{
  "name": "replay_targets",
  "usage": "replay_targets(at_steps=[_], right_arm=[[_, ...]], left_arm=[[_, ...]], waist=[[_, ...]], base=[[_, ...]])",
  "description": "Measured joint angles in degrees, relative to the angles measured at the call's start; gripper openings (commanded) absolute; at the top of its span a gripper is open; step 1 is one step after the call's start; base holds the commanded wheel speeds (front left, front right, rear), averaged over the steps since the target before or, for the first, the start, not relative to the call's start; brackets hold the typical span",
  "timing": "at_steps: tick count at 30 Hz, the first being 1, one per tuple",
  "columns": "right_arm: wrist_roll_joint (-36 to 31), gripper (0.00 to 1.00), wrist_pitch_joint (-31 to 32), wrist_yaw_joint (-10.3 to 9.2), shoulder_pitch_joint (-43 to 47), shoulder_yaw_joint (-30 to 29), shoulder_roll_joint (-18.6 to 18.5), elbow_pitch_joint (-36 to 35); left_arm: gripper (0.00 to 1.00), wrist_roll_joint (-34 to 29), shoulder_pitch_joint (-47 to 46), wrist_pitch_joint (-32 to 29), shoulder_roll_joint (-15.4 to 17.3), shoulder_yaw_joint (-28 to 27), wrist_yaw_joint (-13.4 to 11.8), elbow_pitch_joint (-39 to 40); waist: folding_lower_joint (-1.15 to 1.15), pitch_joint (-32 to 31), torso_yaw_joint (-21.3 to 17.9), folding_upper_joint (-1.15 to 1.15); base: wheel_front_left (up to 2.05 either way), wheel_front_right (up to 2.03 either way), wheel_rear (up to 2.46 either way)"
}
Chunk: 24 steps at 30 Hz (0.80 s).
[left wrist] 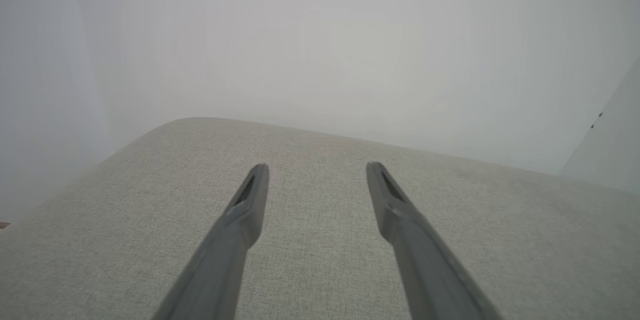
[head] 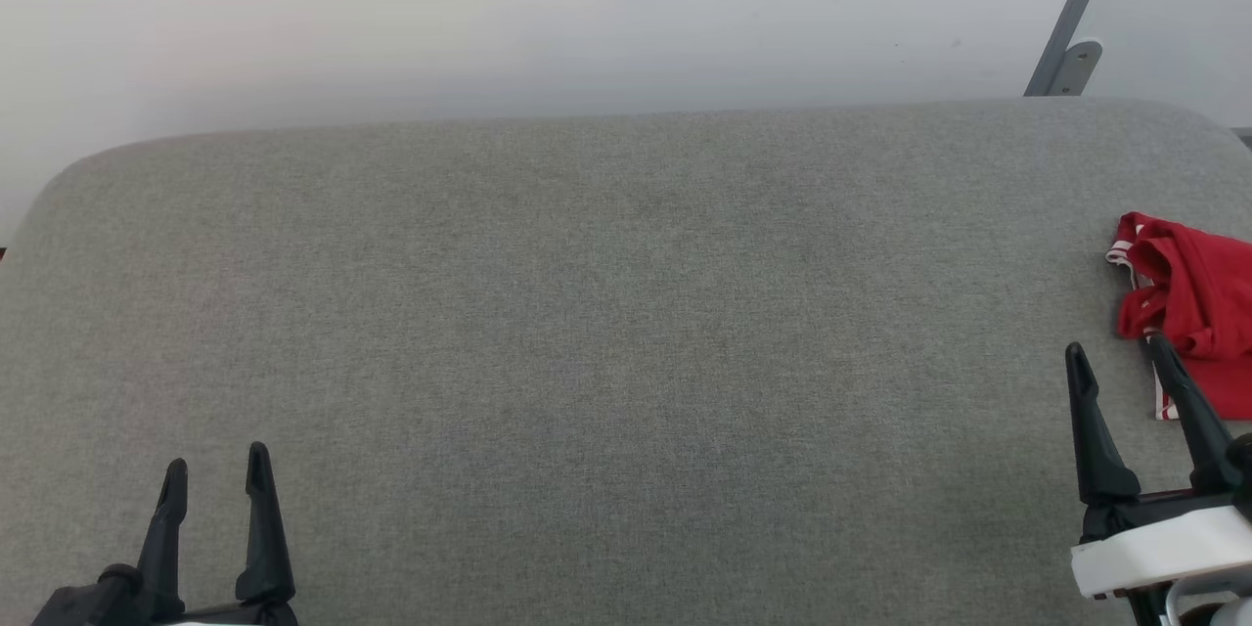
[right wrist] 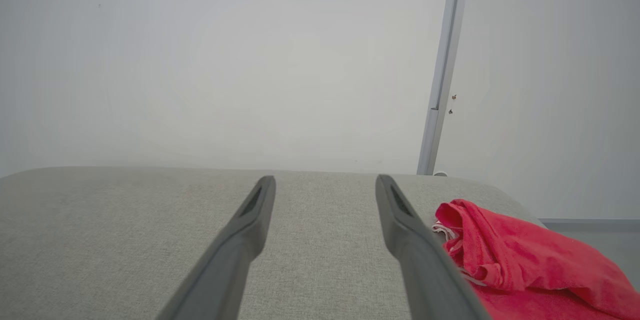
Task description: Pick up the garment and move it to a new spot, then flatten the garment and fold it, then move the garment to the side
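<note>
Soft, even, bright light with no evident source; the grey fabric-covered tabletop [head: 626, 333] shows hardly any shadow, just a faint darkening at near right in the head view; no glare; the weave reads sharp there; in both wrist views the long dark fingers [left wrist: 235, 245] blur towards the lens; the left wrist view looks hazy, dimmer along its left edge.

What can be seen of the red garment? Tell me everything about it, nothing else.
The garment is bright red, thin soft-looking fabric with red-and-white striped trim along one edge. It lies crumpled in a loose heap at the right end of the grey padded surface, partly cut off by the head view's edge. The open right gripper stands beside it; no finger touches it.
</note>
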<state>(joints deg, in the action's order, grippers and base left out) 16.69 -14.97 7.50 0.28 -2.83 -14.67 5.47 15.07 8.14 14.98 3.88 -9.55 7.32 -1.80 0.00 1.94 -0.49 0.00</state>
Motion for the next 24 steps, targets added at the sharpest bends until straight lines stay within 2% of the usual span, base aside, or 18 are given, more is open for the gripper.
replay_targets(at_steps=[9, 10, 16, 24], right_arm=[[-0.07, 1.0, 0.0, 0.0, -0.26, 0.3, -0.09, 0.18], [-0.07, 0.0, 0.0, 0.0, -0.26, 0.3, -0.08, 0.18], [0.07, 0.0, 0.36, 0.0, 1.64, 1.03, 1.66, 3.07], [7.82, 0.0, 2.45, 0.0, 1.54, 0.68, 2.75, 3.96]], left_arm=[[1.0, 0.04, 0.05, 0.0, -0.09, 0.26, 0.0, -0.19], [0.0, 0.12, 0.12, 0.0, -0.05, 0.44, 0.0, -0.08], [0.0, 0.13, 0.48, -0.41, -1.13, 0.62, -0.01, -3.36], [0.0, 7.92, 0.16, -2.56, -1.31, 0.87, -0.01, -4.55]], waist=[[0.0, -0.16, 0.02, 0.0], [0.0, -0.2, 0.06, 0.0], [0.0, -0.23, 0.04, 0.0], [0.0, -0.33, 0.07, 0.0]], base=[[0.0, 0.0, 0.0], [0.0, 0.0, 0.0], [0.0, 0.0, 0.0], [0.0, 0.0, 0.0]])
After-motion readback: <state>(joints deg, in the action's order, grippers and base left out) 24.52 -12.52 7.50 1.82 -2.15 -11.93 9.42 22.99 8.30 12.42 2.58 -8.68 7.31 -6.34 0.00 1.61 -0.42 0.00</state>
